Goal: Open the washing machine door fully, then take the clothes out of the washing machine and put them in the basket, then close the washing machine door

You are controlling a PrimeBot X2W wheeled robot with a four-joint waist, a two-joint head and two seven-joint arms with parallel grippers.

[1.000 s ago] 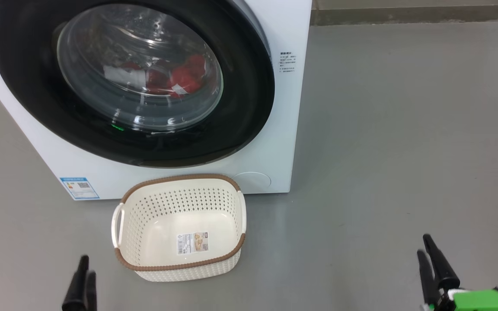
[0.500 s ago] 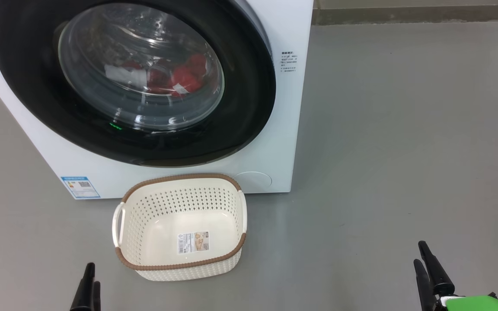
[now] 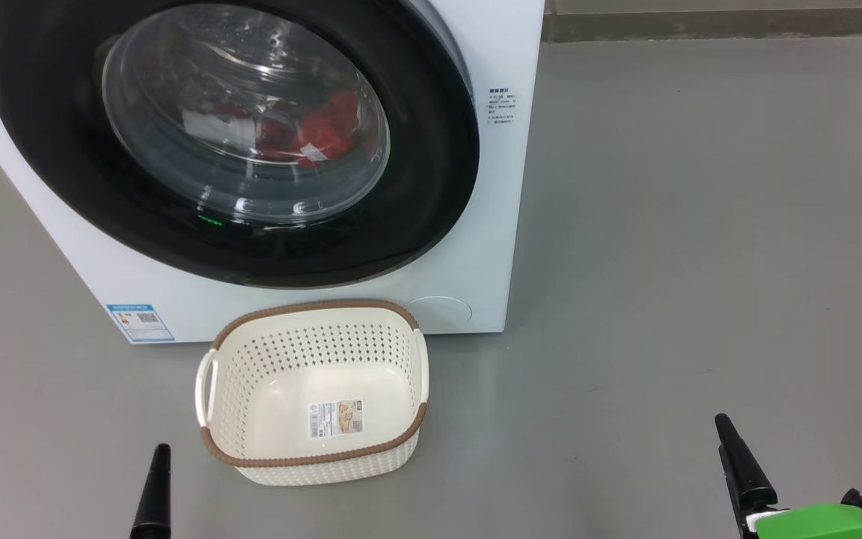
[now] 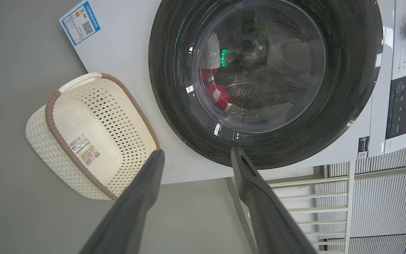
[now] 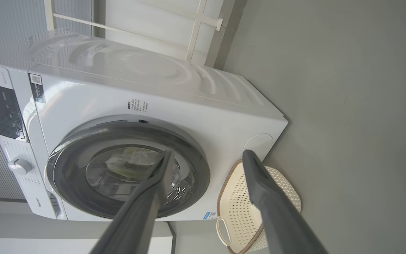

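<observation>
The washing machine (image 3: 491, 224) stands at the upper left, and its door (image 3: 431, 150) lies shut against the front. Through the glass I see the red clothes (image 3: 319, 135) low in the drum. The basket (image 3: 311, 308) sits on the floor just before the machine, with nothing in it but a sticker. One dark finger (image 3: 154, 490) of my left gripper rises at the lower left, near the basket's left corner. One finger (image 3: 738, 468) of my right gripper rises far right. My left gripper (image 4: 197, 151) and my right gripper (image 5: 209, 152) both stand open with nothing between the fingers, well short of the door (image 4: 347, 70).
Grey floor (image 3: 700, 262) spreads wide to the right of the machine. A wall skirting (image 3: 700, 26) runs along the back. A white slatted rack (image 4: 330, 204) stands beside the machine. The control panel (image 5: 2, 109) and a knob (image 5: 19, 165) sit at the machine's top.
Both grippers have opened: each pair of close fingers has spread, leaving one finger of each in the head view. Both have shifted slightly inward. Door, clothes and basket are unmoved.
</observation>
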